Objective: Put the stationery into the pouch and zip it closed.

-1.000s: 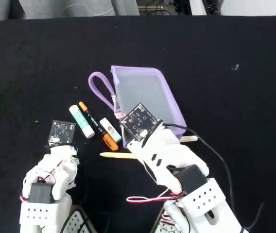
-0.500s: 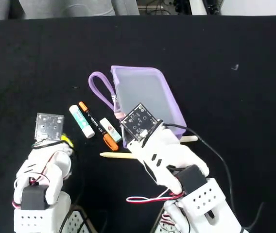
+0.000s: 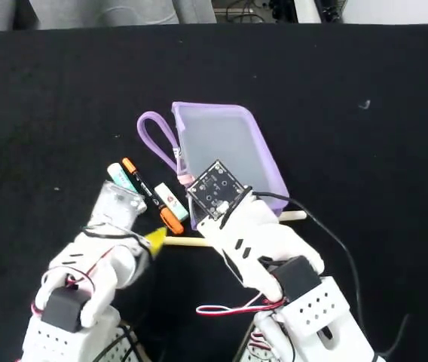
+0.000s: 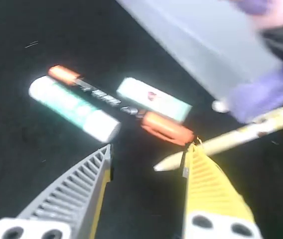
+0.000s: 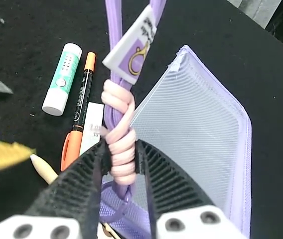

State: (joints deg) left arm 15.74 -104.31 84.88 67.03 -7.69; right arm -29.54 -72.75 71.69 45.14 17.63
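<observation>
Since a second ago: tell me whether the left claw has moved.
Yes. In the high view the left claw has swung toward the purple pouch, which stayed put, and now stands open at the tip of the pencil.

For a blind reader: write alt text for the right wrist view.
The right claw grips the pink coiled cord on the purple mesh pouch. Beside the pouch, a glue stick, an orange marker and an eraser lie on the black table.
</observation>
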